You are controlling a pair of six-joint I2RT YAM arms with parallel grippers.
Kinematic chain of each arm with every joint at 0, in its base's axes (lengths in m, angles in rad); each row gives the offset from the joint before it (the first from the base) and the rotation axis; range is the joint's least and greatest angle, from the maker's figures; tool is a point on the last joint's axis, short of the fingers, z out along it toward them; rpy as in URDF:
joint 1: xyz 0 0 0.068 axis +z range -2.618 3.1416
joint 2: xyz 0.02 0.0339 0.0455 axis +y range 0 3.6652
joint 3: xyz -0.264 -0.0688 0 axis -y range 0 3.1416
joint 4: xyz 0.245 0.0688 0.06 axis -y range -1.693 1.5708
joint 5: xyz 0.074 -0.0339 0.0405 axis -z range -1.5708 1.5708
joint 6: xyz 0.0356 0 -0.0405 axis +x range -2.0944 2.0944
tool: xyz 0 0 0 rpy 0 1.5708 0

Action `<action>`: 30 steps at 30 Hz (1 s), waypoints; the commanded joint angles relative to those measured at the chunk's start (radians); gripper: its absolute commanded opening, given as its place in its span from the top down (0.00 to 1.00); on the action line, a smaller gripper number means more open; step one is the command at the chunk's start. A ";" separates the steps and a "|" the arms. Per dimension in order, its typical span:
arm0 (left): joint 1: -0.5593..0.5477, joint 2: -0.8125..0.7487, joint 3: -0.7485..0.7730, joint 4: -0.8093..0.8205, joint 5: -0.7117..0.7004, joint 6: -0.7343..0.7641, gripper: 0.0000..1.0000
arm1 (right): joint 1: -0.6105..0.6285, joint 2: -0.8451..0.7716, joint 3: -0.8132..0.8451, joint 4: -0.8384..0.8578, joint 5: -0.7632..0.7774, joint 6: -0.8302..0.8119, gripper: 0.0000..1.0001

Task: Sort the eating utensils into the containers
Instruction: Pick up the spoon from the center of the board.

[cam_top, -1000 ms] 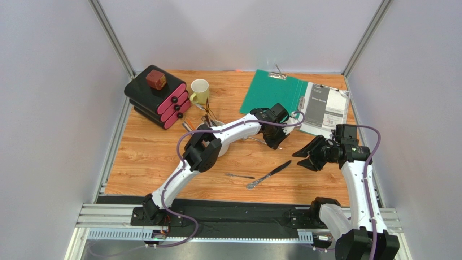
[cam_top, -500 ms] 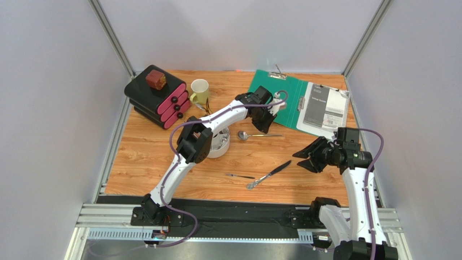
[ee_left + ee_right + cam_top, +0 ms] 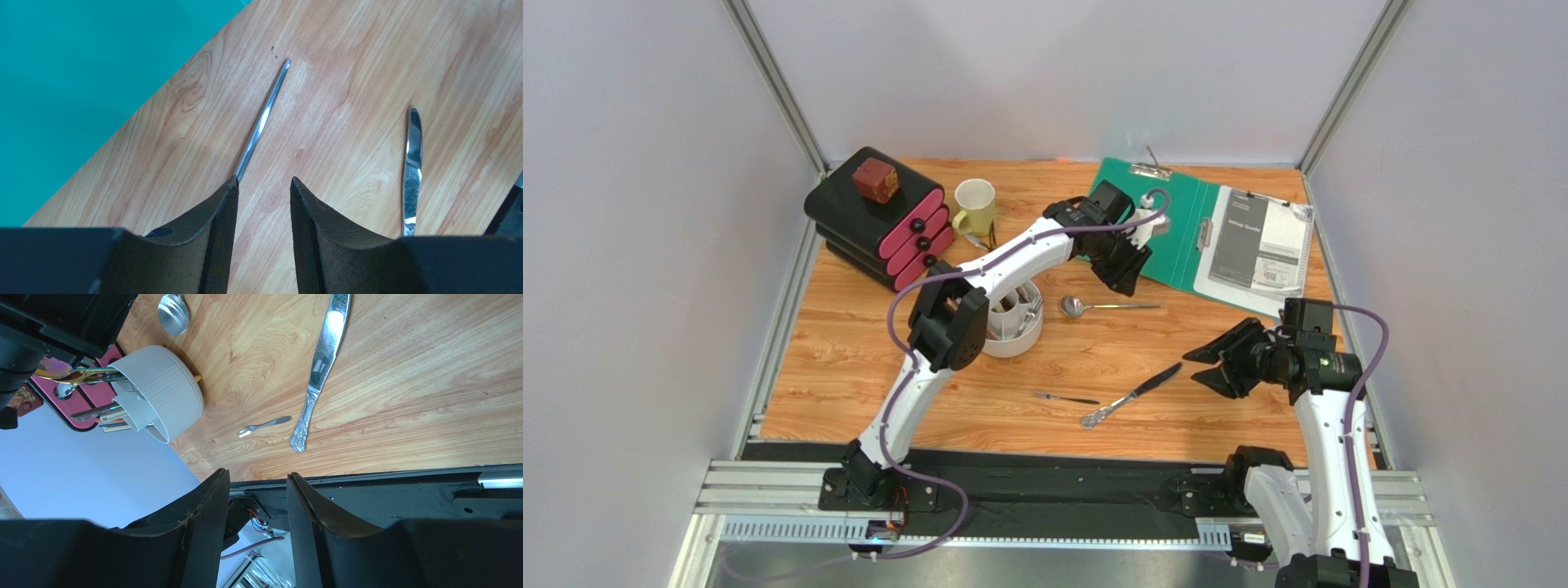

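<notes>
Wood tabletop (image 3: 867,355); left pincer (image 3: 264,180) agape over silver spoon (image 3: 261,119).

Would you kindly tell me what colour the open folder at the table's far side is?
The folder is teal green, clearest in the top external view.

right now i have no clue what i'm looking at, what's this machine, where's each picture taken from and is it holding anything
These are two robot arms bolted at the near edge of a wooden table, each ending in a two-finger gripper. The wide picture comes from a fixed camera above; the other two come from cameras on the wrists, so dark fingers frame them. The left gripper hovers by a silver spoon; the right gripper is near a silver knife and a small fork. Both are open, holding nothing. A round white holder has utensils in it.
</notes>
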 commanded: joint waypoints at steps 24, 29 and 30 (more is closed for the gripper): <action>0.017 0.047 -0.081 -0.020 0.008 0.019 0.59 | -0.008 -0.029 0.016 0.002 -0.022 0.016 0.56; 0.012 0.053 -0.092 -0.026 0.030 0.015 0.59 | -0.020 0.003 0.026 0.008 -0.042 -0.008 0.56; 0.011 0.054 -0.101 -0.026 0.025 0.018 0.59 | -0.023 0.007 0.026 0.008 -0.046 -0.017 0.56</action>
